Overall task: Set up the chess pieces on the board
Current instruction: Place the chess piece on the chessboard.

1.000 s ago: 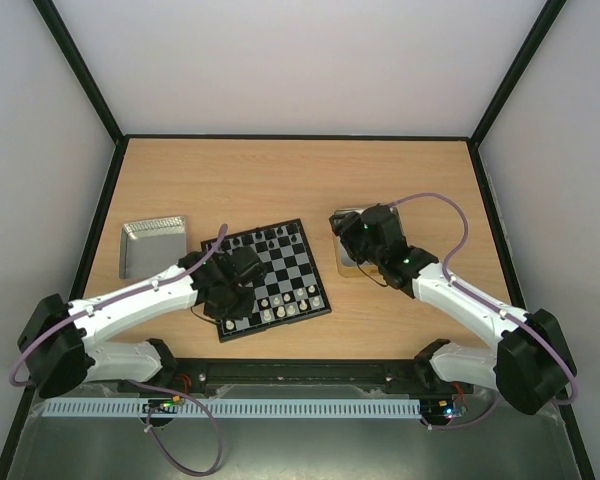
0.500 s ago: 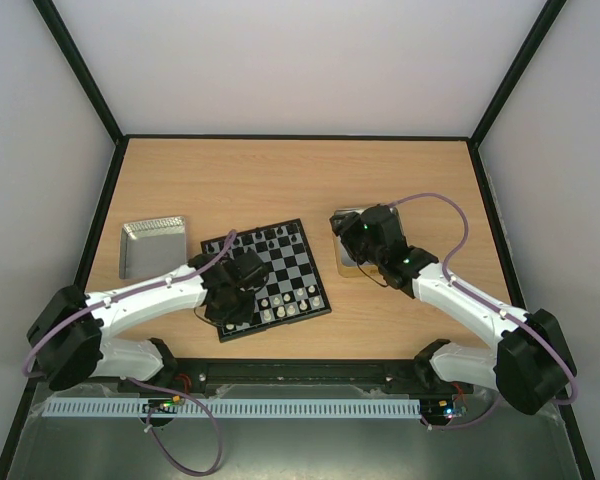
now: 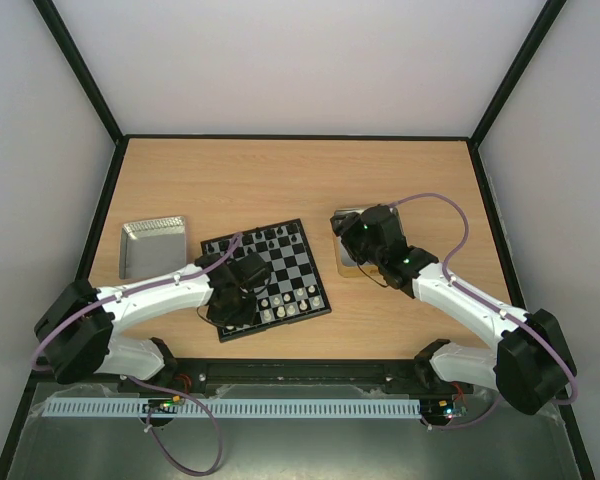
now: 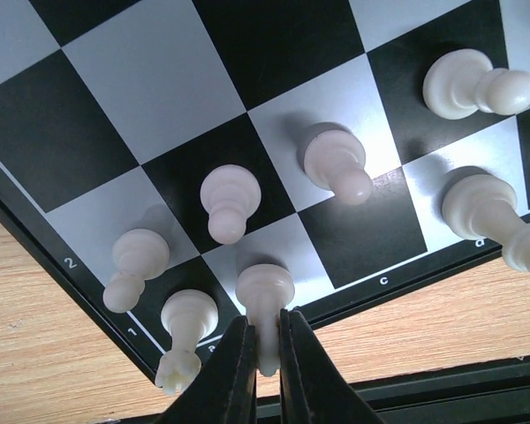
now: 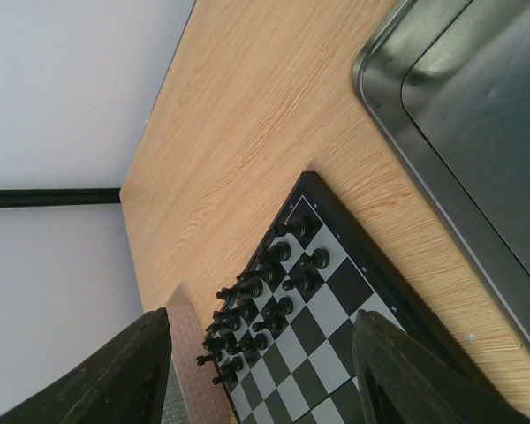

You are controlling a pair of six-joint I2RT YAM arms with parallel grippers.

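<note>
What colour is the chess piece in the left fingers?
The piece is cream-white, clearest in the left wrist view.

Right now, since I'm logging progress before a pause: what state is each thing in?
left gripper, shut on a white piece at the board's near edge
right gripper, open, holding nothing
black pieces, upright in rows at the far side
other white pieces, upright on near squares
silver tray, no pieces seen inside

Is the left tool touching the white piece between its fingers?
Touching. The left wrist view shows the left tool closed on the white piece, both fingers against its top.
</note>
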